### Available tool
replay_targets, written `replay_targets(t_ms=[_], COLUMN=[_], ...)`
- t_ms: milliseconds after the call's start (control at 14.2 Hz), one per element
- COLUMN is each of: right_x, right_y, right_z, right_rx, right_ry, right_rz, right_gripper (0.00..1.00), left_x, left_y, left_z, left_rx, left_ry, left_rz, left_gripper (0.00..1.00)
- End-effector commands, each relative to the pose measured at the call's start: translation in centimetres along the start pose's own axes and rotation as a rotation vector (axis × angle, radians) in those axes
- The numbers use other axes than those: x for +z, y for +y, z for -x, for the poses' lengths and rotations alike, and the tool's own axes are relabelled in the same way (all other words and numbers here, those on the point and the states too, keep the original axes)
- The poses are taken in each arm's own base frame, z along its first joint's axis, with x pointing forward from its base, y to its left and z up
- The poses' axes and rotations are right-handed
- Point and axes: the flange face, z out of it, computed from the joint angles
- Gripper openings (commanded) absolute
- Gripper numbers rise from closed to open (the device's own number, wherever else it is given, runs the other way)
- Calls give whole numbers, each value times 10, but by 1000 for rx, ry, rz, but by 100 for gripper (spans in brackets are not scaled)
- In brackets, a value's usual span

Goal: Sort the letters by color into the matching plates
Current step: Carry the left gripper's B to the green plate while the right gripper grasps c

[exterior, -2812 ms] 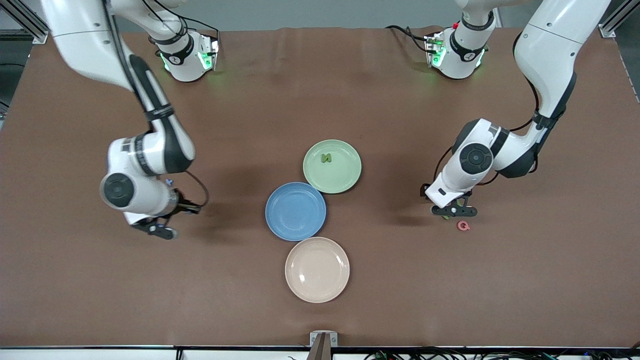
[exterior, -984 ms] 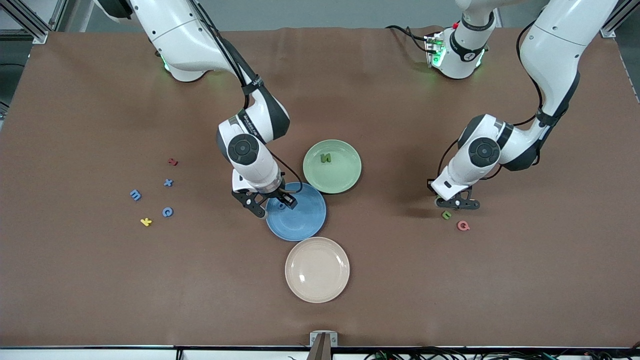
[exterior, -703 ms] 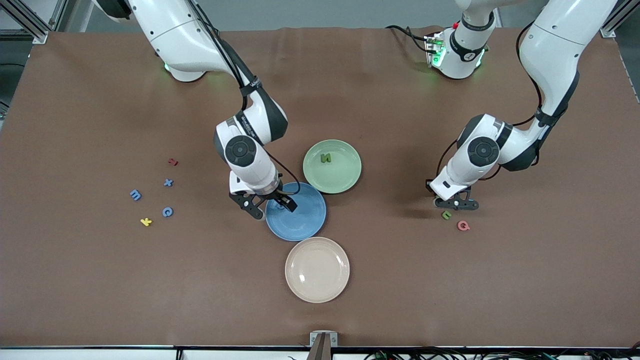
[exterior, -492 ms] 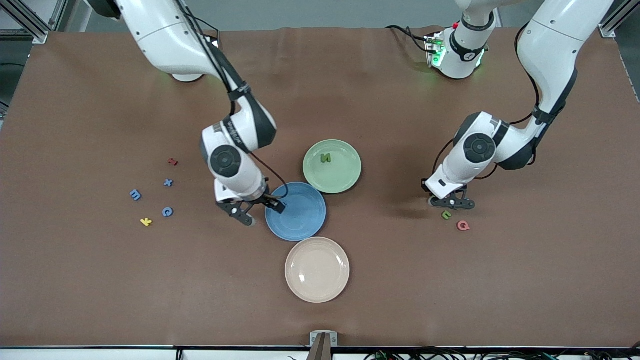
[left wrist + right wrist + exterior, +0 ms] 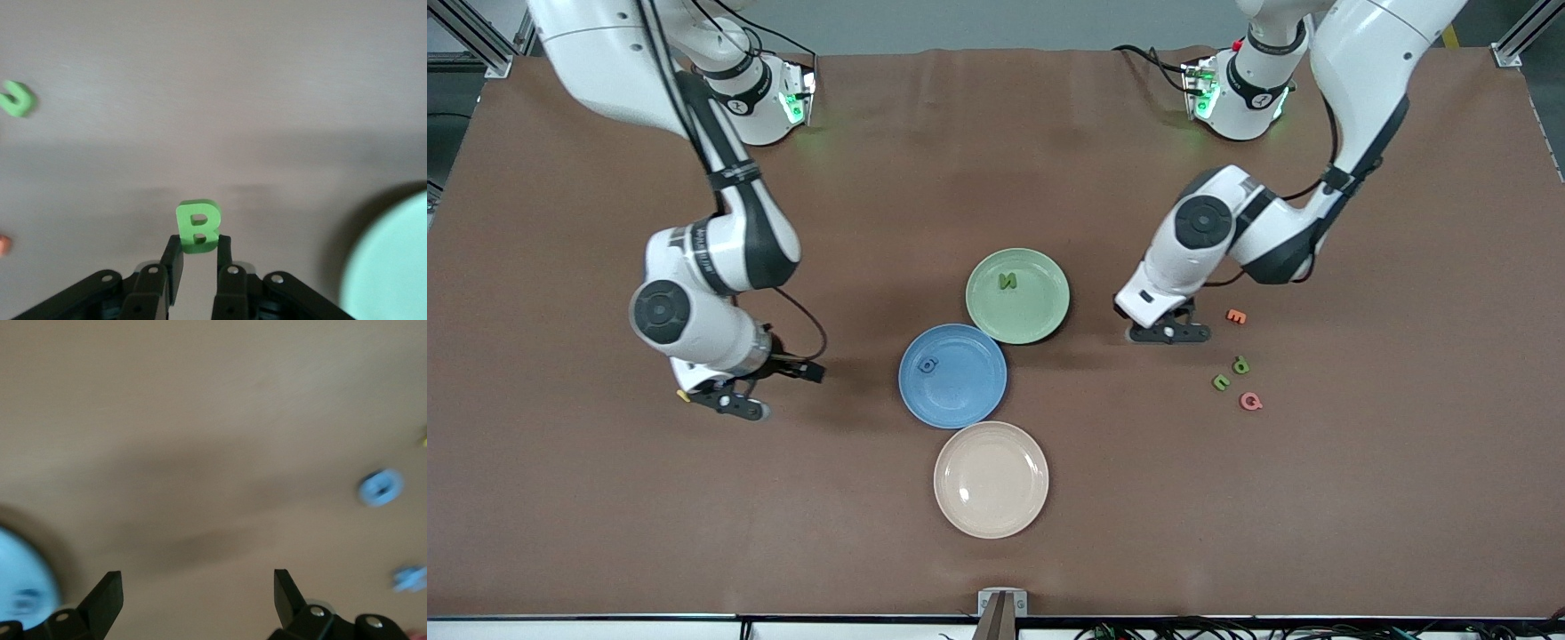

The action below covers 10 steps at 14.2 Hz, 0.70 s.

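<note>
The blue plate (image 5: 969,396) holds one blue letter (image 5: 929,364). The pale green plate (image 5: 1040,307) holds a green letter N (image 5: 1007,281). My left gripper (image 5: 1169,333) is shut on a green letter B (image 5: 197,227) over the table beside the green plate (image 5: 393,260). Two more green letters (image 5: 1240,364) (image 5: 1221,382) lie toward the left arm's end. My right gripper (image 5: 769,388) is open and empty over the table beside the blue plate (image 5: 17,577). Two blue letters (image 5: 380,487) (image 5: 408,578) show in the right wrist view; the arm hides them in the front view.
A beige plate (image 5: 991,511) stands nearer the front camera than the blue plate. An orange letter (image 5: 1235,316) and a pink letter (image 5: 1251,402) lie by the green letters. A yellow letter (image 5: 683,396) peeks out under the right gripper.
My right gripper let the blue letter go in the blue plate and moved away toward the right arm's end. My left gripper lifted the green B and carried it toward the green plate.
</note>
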Motion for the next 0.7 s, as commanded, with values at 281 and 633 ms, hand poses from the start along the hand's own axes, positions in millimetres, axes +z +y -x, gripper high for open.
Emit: replay_targets(t_ms=[281, 633], right_x=[7, 61], right_y=[102, 124], right_z=[-29, -17], right_rx=[-174, -202], right_ry=[57, 118], right_rz=[40, 28], right_gripper=[100, 100], left_x=[7, 27], left_y=[124, 163], left_z=[62, 93], left_rx=[-54, -56], left_ry=[-38, -79], left_rz=[37, 40], left_gripper=[13, 13])
